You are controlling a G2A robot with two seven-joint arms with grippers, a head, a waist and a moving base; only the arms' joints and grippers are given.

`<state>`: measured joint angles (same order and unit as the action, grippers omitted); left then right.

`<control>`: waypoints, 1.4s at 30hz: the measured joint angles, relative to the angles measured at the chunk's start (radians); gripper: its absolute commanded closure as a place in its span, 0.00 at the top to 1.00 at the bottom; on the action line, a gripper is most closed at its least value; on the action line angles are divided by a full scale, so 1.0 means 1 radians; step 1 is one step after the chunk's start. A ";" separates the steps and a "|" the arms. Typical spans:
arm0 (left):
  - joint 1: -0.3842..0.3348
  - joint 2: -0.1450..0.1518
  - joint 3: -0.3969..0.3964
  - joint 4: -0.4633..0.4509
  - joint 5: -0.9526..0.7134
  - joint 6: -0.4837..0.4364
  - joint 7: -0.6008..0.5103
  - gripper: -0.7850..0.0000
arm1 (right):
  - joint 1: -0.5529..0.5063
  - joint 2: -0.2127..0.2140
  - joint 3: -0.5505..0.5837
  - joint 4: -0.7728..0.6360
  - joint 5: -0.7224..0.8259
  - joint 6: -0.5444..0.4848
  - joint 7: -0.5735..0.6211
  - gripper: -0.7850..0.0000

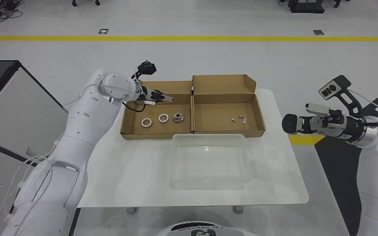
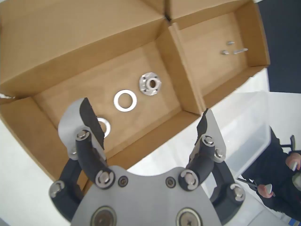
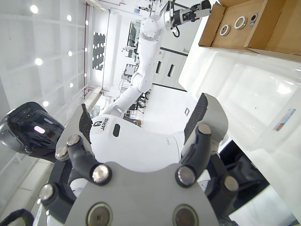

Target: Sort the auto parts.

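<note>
The nearest washer (image 2: 107, 127) is half hidden behind a finger of the left hand (image 2: 146, 109) — only one arc of it shows. The metal pieces (image 2: 234, 50) in the right cardboard box (image 2: 257, 38) look like small screws or pins — and the right wrist view's edge cuts this box off.

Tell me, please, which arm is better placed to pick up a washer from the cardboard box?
Likely left: the left gripper, open, hangs over the box holding the washers; the right gripper sits beyond the table's edge.
</note>
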<state>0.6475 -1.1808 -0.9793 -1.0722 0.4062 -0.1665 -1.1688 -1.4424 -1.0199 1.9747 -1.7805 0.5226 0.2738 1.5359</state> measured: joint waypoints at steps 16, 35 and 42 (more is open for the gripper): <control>0.331 0.075 -0.296 -0.671 -0.437 0.155 -0.135 1.00 | 0.000 0.000 0.000 0.000 0.000 0.000 0.000 1.00; 0.407 0.083 -0.323 -0.797 -0.516 0.242 -0.108 1.00 | 0.000 0.000 0.000 0.000 0.000 0.000 0.000 1.00; 0.407 0.083 -0.323 -0.797 -0.516 0.242 -0.108 1.00 | 0.000 0.000 0.000 0.000 0.000 0.000 0.000 1.00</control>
<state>1.0540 -1.0981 -1.3020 -1.8697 -0.1099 0.0752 -1.2763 -1.4424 -1.0199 1.9747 -1.7805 0.5226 0.2738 1.5359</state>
